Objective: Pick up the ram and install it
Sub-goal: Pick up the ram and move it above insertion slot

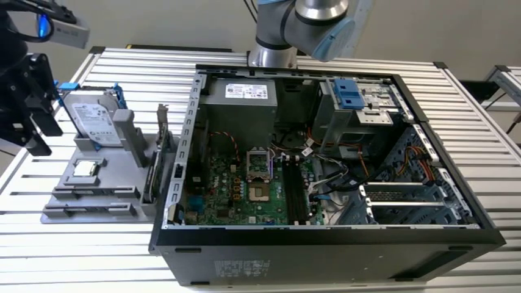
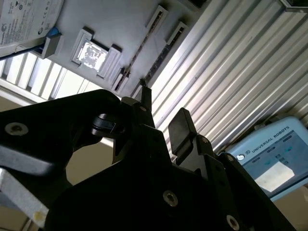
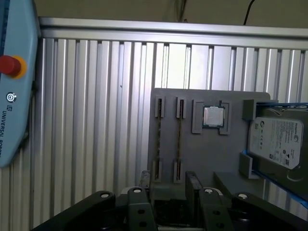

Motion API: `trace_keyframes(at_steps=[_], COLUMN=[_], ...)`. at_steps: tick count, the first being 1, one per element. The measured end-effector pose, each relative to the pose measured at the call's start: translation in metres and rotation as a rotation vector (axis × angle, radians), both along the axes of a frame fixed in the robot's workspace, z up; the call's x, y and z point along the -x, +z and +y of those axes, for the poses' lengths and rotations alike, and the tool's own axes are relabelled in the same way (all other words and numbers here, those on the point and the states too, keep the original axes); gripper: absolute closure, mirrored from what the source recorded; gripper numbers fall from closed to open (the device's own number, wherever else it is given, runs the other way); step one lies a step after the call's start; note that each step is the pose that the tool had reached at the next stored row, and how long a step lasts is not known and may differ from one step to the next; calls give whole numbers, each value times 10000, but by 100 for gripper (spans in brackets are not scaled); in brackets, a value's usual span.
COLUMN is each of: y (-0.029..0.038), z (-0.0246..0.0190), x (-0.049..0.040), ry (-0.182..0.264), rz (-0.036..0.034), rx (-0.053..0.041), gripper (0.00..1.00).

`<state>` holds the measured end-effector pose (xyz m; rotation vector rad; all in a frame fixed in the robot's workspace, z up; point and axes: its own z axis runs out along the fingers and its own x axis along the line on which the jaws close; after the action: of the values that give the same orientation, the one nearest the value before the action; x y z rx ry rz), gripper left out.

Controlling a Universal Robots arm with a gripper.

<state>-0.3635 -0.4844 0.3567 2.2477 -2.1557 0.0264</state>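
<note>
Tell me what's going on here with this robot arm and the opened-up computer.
A robot arm's tool hangs open and empty, facing a grey parts holder on a slatted metal table. The ram stands on edge in the holder's slots, not yet gripped. A hard drive and a processor chip sit in the same holder. The open computer case stands beside the holder, on the exterior view's right.

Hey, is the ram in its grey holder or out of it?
In. The ram stands edge-on in a slot of the grey holder; the claw is open and empty.
</note>
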Motion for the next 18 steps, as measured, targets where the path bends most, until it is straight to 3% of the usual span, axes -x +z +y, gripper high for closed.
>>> trace_keyframes(at_steps=[18], y=[-87], z=[1], x=[0], ry=[0], rz=[0], rx=[0], gripper=[0])
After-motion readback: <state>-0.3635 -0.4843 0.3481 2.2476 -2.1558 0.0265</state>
